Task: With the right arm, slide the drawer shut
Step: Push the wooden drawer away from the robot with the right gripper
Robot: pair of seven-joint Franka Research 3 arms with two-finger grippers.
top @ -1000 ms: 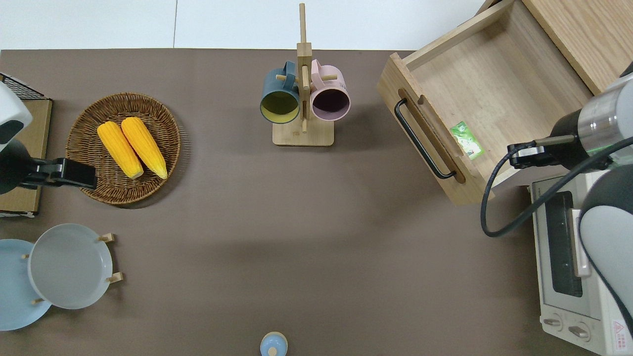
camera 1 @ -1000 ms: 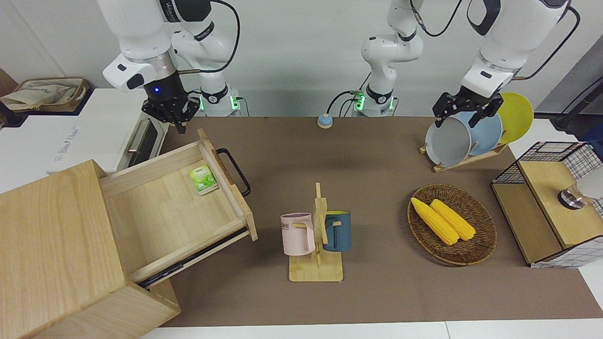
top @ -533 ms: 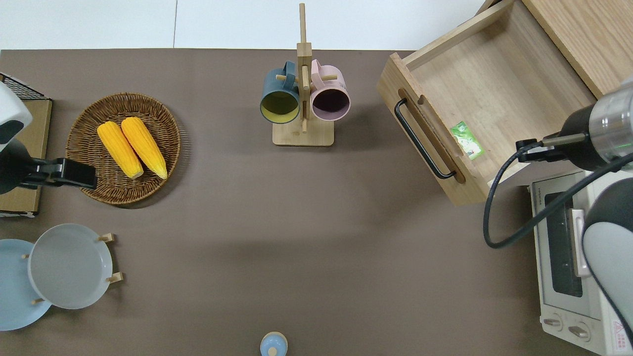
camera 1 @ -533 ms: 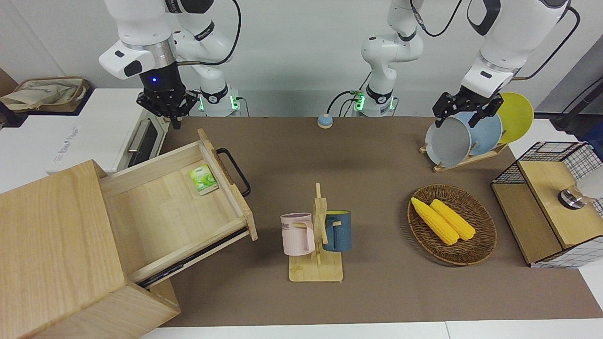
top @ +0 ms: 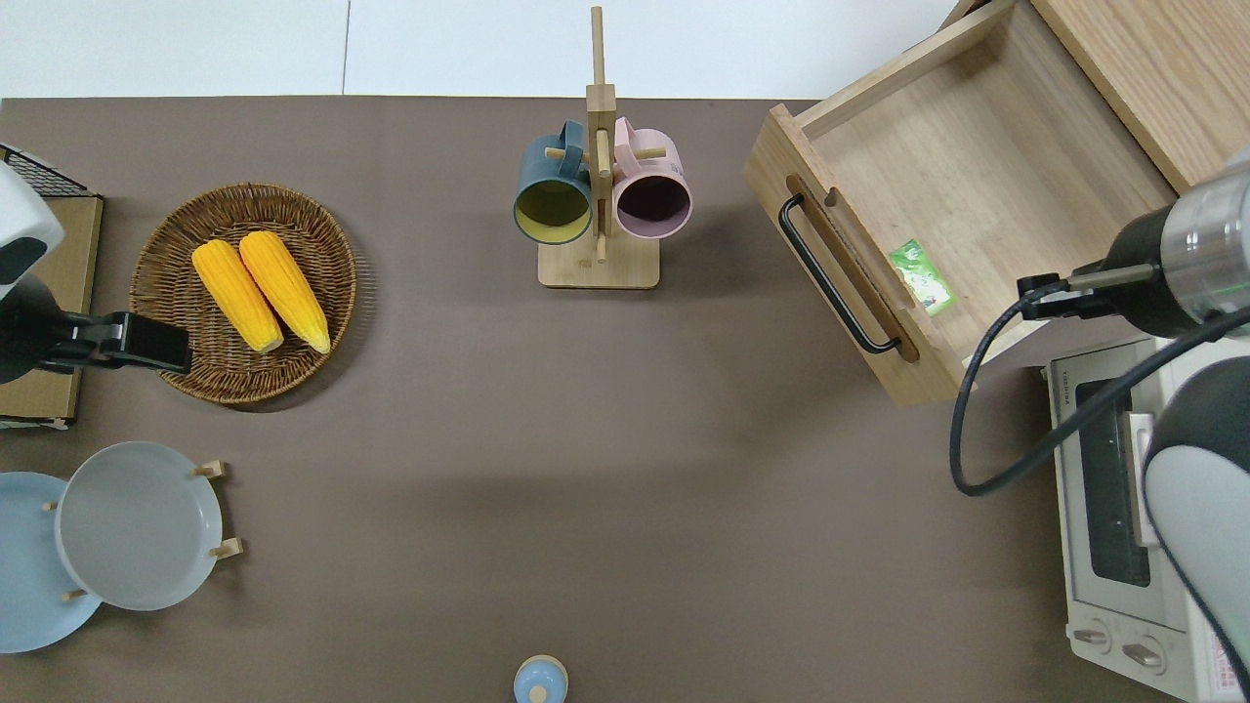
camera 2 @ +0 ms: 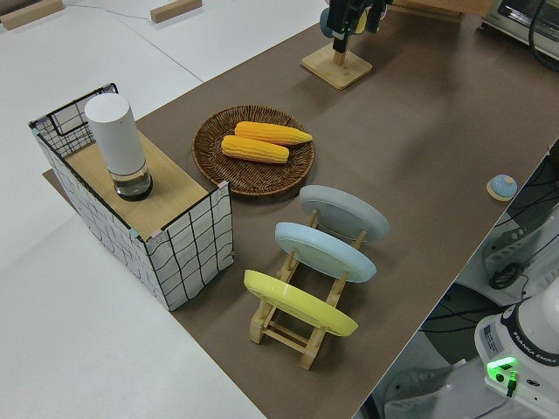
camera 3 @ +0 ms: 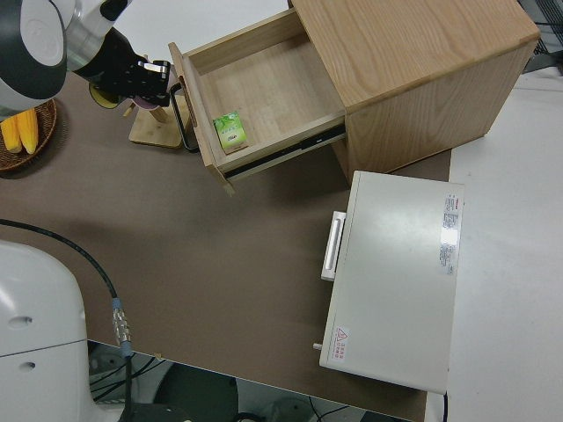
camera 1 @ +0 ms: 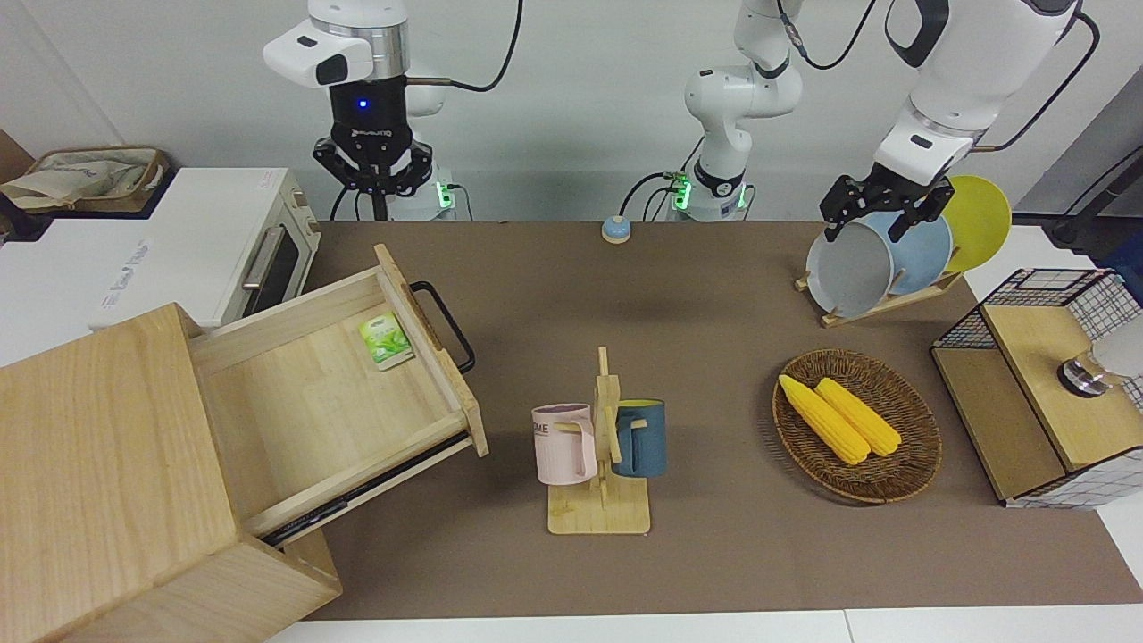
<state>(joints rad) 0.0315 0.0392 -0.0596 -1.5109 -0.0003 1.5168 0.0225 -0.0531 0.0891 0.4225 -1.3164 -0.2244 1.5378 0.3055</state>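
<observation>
Toward the right arm's end of the desk (camera 1: 714, 295), the drawer (camera 1: 330, 393) stands pulled well out of the light-wood cabinet (camera 1: 98, 482), its black loop handle (camera 1: 444, 326) facing the mug stand (camera 1: 600, 446) and a small green packet (camera 1: 385, 340) lying inside just by the drawer front. It has not shifted over the last second.

What has changed is the right gripper (camera 1: 373, 179): a second ago it hung low, close above the drawer's corner nearest the robots, by the white oven (camera 1: 179, 250); now it has risen and swung away toward the robots' bases, clear of the drawer. Its jaws look slightly apart and hold nothing, though from here I cannot be sure of the gap.

So closing has not begun. This reads as repositioning, probably to come round to the drawer front and push it squarely toward the cabinet.

At the opposite end of the desk the left gripper (camera 1: 884, 207) is parked; whether its jaws are apart I cannot tell.
</observation>
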